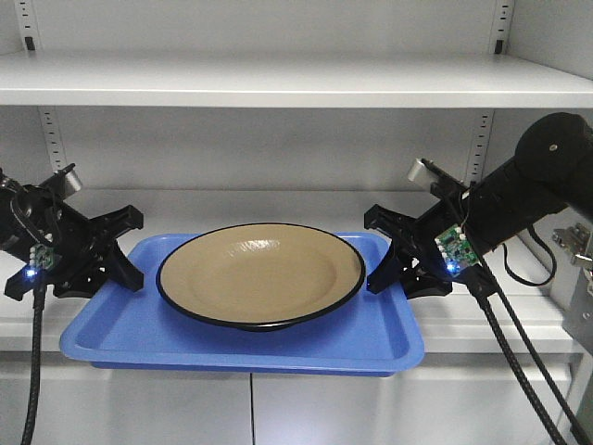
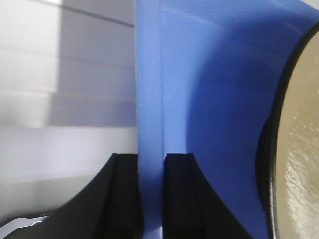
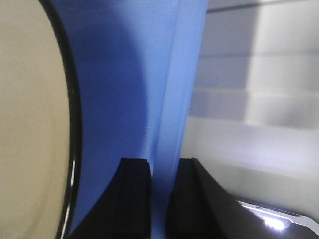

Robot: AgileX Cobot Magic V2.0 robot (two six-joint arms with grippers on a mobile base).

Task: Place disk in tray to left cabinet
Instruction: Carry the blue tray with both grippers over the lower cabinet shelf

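Exterior front-facing view shows the disk [image 1: 259,273] lying in the tray [image 1: 232,345], in the middle of the frame, at a shelf of the cabinet [image 1: 278,85]. The left pincer [image 1: 130,250] and the right pincer [image 1: 378,250] are each clamped on a tray rim. I judge that loading is done; setting the tray down and letting go are left.

Both arms are level, left gripper [image 1: 132,248] and right gripper [image 1: 375,250] each pinching the tray [image 1: 232,345] rim between its jaws.
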